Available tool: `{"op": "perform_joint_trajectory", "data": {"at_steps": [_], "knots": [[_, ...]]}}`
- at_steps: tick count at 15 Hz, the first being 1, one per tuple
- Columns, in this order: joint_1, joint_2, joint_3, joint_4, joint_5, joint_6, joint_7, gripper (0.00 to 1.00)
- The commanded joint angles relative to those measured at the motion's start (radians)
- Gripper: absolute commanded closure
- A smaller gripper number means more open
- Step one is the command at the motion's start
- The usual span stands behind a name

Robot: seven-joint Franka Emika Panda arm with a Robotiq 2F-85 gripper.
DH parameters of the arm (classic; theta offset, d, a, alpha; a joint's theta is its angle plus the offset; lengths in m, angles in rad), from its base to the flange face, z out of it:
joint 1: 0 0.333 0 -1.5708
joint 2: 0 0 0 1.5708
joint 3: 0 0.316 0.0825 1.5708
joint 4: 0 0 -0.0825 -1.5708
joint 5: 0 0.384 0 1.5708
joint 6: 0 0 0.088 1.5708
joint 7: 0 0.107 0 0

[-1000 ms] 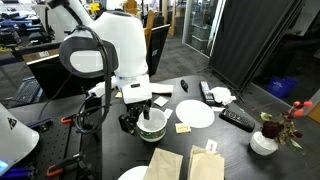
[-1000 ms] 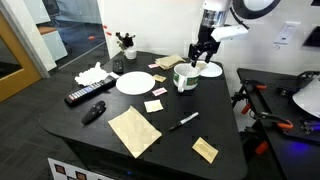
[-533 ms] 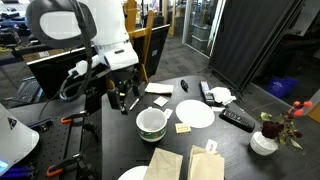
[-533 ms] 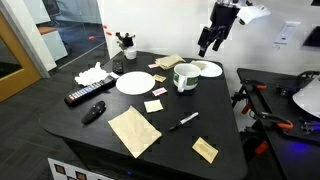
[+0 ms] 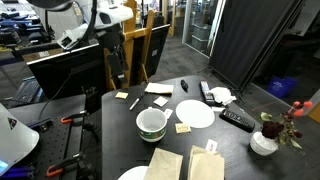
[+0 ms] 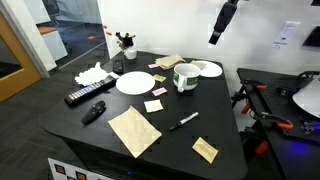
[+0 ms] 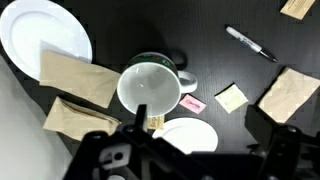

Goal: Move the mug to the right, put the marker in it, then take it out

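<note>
The mug (image 5: 151,123), white with a dark green band, stands upright and empty near the middle of the black table; it also shows in an exterior view (image 6: 186,76) and in the wrist view (image 7: 148,87). The marker (image 6: 183,122) lies flat on the table apart from the mug, and it shows in the wrist view (image 7: 250,43) and faintly in an exterior view (image 5: 133,102). My gripper (image 6: 217,28) hangs high above the table, open and empty, also seen in an exterior view (image 5: 119,78) and in the wrist view (image 7: 200,120).
Two white plates (image 6: 133,82) (image 6: 208,69) flank the mug. A black remote (image 6: 82,95) and a stubby black object (image 6: 93,111) lie at one side. Brown napkins (image 6: 135,130), sticky notes (image 6: 154,105) and a flower pot (image 5: 264,141) also sit on the table.
My gripper has lifted off from right at the mug and risen high above the table. The mug stays standing where it was.
</note>
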Motion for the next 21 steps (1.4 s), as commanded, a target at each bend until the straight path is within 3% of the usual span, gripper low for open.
{"op": "perform_joint_trajectory", "data": {"at_steps": [1, 12, 16, 21], "knots": [[0.051, -0.041, 0.013, 0.011, 0.048, -0.064, -0.183, 0.0], [0.192, 0.135, 0.0, 0.063, 0.059, -0.007, -0.656, 0.0], [0.201, 0.222, 0.019, 0.103, 0.056, 0.004, -0.718, 0.0], [0.201, 0.332, 0.034, 0.13, 0.084, 0.119, -0.744, 0.0]]}}
